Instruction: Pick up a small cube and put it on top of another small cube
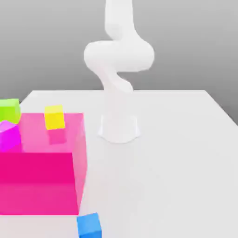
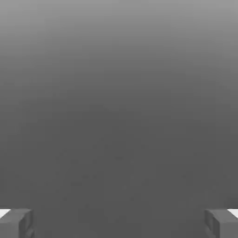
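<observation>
Where the pink block (image 1: 42, 179) ends, blue cube (image 1: 89, 226) sits near.

No readable text, labels, brands, numbers or signs anywhere.

blue cube (image 1: 89, 226): matte, on table | magenta-violet cube (image 1: 9, 136): rotated, on pink block's top (image 1: 51, 139)
</observation>
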`<state>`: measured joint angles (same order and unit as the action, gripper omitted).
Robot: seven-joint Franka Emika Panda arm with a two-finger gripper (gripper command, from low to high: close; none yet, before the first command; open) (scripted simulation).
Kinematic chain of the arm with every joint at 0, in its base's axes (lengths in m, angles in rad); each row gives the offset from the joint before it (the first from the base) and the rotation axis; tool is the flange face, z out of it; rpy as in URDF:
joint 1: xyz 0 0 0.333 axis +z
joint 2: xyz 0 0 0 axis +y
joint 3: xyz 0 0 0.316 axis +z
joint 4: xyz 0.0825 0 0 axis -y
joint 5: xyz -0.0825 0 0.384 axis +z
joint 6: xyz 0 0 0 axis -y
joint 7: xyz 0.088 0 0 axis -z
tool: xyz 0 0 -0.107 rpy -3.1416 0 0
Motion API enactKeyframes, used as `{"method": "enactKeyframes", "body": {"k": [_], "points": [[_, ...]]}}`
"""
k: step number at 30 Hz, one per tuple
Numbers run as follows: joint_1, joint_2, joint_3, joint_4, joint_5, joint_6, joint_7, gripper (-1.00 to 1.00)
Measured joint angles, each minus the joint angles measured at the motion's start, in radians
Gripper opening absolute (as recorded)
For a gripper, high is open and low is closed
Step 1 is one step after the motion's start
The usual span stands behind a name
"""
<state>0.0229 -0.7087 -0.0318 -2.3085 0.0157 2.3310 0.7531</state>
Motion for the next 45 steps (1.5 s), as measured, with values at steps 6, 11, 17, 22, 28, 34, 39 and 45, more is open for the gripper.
{"method": "enactKeyframes", "body": {"k": [6,11,17,22,28,34,39,45], "points": [[0.048,0.224,-0.072,-0.021,0.047,0.077,-0.121,0.0],[0.073,0.406,-0.118,-0.038,0.091,0.138,-0.224,0.0],[0.079,0.623,-0.148,-0.058,0.139,0.212,-0.343,0.0],[0.061,0.801,-0.153,-0.076,0.15,0.277,-0.422,0.0],[0.04,1.008,-0.158,-0.091,0.126,0.37,-0.48,0.0],[0.001,1.151,-0.111,-0.066,0.17,0.477,-0.518,-1.0],[-0.001,1.157,-0.108,-0.065,0.171,0.481,-0.519,-1.0],[0.018,0.966,-0.169,-0.085,0.109,0.31,-0.454,-1.0]]}}
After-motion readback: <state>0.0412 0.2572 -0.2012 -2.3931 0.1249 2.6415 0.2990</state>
